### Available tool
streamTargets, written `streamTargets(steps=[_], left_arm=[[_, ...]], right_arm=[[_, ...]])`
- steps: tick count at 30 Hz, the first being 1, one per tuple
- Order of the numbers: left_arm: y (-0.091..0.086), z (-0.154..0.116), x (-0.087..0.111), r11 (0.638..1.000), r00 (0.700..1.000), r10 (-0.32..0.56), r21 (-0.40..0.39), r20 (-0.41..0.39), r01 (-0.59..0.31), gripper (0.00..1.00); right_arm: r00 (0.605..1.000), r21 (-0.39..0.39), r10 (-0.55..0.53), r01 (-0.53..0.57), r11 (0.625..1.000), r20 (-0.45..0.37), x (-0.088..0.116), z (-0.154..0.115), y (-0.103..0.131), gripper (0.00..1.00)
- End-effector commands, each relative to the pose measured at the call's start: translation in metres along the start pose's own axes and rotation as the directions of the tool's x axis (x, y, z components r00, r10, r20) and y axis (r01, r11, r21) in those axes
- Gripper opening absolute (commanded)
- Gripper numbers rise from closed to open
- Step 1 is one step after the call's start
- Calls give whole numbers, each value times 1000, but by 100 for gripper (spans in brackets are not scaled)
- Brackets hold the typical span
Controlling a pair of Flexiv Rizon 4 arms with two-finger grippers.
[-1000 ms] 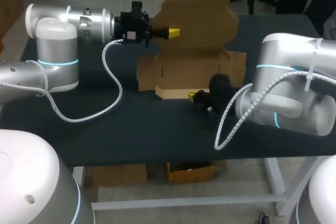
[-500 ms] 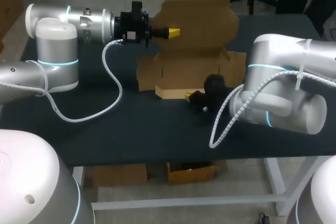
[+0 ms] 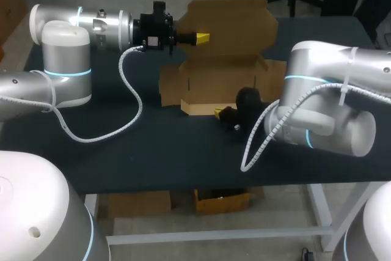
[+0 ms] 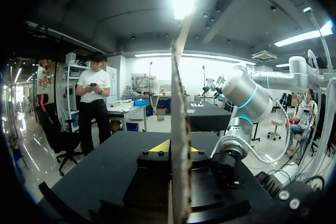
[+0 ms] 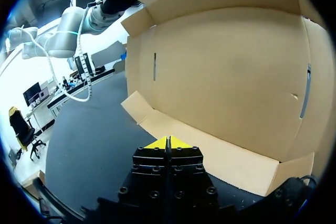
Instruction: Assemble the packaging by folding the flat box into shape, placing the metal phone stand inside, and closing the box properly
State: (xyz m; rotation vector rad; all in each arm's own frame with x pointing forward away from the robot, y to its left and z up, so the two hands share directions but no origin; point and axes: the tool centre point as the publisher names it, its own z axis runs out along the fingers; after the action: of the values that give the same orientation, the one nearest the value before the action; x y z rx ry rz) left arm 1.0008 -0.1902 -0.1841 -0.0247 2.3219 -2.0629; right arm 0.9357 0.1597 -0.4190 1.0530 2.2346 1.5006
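One cardboard box (image 3: 223,80), half-folded, at the middle of the table (image 3: 153,151), lid flap upright. Our left gripper (image 3: 202,38) is clamped on that flap's edge. Our right gripper (image 3: 219,112) has its fingertips pressed together on nothing, just beside the box's low front flap.

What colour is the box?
Plain brown cardboard. The box shows best in the head view.

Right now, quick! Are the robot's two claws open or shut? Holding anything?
Left gripper: shut on the upright box lid.
Right gripper: shut, holding nothing, tips together near the box's front flap.
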Motion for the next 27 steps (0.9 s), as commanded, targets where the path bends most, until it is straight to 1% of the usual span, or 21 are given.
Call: streamTargets(steps=[1,7,16,27], left_arm=[[1,0,0,1000,1000,1,2,-1,-1,0],[1,0,0,1000,1000,1,2,-1,-1,0],[1,0,0,1000,1000,1,2,-1,-1,0],[1,0,0,1000,1000,1,2,-1,-1,0]], right_arm=[[1000,-3,4,-4,1000,8,-1,6,-3,0],[1000,-7,12,-12,1000,13,-4,6,-4,0],[1000,-17,5,-5,1000,15,-5,6,0,0],[1000,-8,20,-20,1000,20,-12,11,-6,0]])
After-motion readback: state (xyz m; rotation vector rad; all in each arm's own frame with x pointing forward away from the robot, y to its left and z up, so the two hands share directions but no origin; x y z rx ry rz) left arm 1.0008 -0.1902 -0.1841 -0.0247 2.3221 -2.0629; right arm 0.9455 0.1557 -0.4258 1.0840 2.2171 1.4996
